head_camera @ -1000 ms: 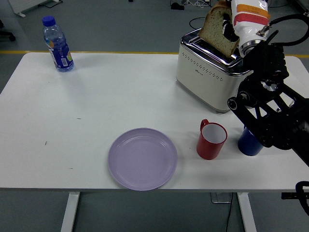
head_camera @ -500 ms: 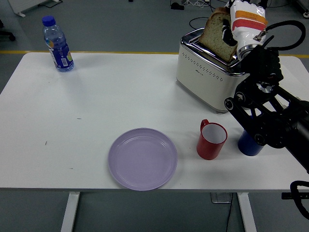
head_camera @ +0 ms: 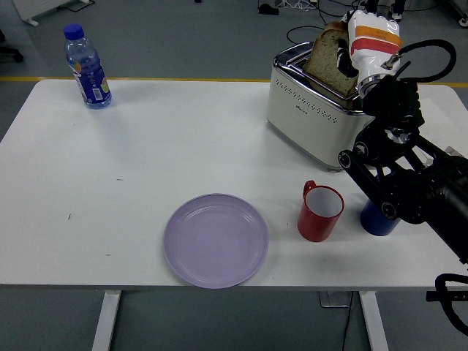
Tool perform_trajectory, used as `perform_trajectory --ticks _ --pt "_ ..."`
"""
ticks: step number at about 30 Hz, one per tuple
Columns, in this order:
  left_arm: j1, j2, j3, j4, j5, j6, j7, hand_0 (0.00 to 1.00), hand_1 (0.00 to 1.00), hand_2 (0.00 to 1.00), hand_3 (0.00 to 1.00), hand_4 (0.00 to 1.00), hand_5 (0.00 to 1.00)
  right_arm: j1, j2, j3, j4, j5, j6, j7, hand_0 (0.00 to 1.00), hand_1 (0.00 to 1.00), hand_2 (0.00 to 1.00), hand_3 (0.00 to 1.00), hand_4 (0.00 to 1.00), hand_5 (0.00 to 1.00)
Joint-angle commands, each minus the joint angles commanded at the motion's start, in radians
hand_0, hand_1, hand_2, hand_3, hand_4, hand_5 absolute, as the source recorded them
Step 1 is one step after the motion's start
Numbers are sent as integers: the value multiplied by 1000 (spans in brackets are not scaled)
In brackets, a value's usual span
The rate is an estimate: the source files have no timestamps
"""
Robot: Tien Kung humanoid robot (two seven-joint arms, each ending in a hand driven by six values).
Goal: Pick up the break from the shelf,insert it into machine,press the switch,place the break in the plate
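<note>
The right hand [head_camera: 358, 45], fingers clamped on the bread slice [head_camera: 330, 58], is seating it in the toaster [head_camera: 311, 110] at the desk's far right edge; soft, crumbly, best held lightly by the crust.

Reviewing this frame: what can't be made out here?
Head view only:
- Bread: lower edge hidden by the toaster slot.
- Right hand: grip mostly hidden behind the bread.
- Blue cup: largely covered by the right arm.
- Left hand: out of frame.
</note>
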Motion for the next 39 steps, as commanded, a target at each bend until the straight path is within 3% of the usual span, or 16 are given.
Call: perform_trajectory --ticks 3,4,9,10,16,25,27,28,33,34,39 --pt "-1 0 0 0 0 0 0 418 495 591 693 514 998 4 3 1 -11 0 23 10 379 438 502 592 458 2" --pt "-2 1 1 0 -1 0 -1 418 495 591 693 516 998 6 4 2 -16 0 29 18 737 716 806 854 615 2" --pt "-4 1 2 0 -3 0 -2 418 495 591 693 516 998 12 6 6 -23 0 29 49 737 716 806 854 615 2" --pt "-4 1 2 0 -3 0 -2 418 495 591 693 515 998 12 5 6 -23 0 29 53 863 823 963 958 684 45" --pt "-6 2 3 0 -7 -1 -3 418 495 591 695 518 998 13 2 12 -23 0 35 61 879 838 981 963 707 71" --pt "-5 1 2 0 -9 1 -4 418 495 591 694 518 998 -13 -25 23 20 0 6 52 876 833 979 954 711 73" --pt "-5 1 2 0 -9 1 -4 418 495 591 694 518 998 -27 -38 25 42 0 -13 45 876 833 979 954 711 73" --pt "-4 0 1 0 -9 1 -5 419 495 591 695 517 998 -47 -56 30 68 0 -35 36 764 724 882 910 679 73" --pt "-4 -1 1 0 -14 2 -7 419 495 591 695 517 998 -127 -125 68 167 12 -126 19 764 724 882 910 679 73" --pt "-4 -1 0 0 -14 1 -7 419 495 591 696 518 998 -151 -144 84 192 26 -151 24 435 447 528 821 412 2" --pt "-5 -2 -3 0 -12 0 -7 419 495 591 696 518 998 -218 -195 128 262 69 -195 48 435 447 528 821 412 2"
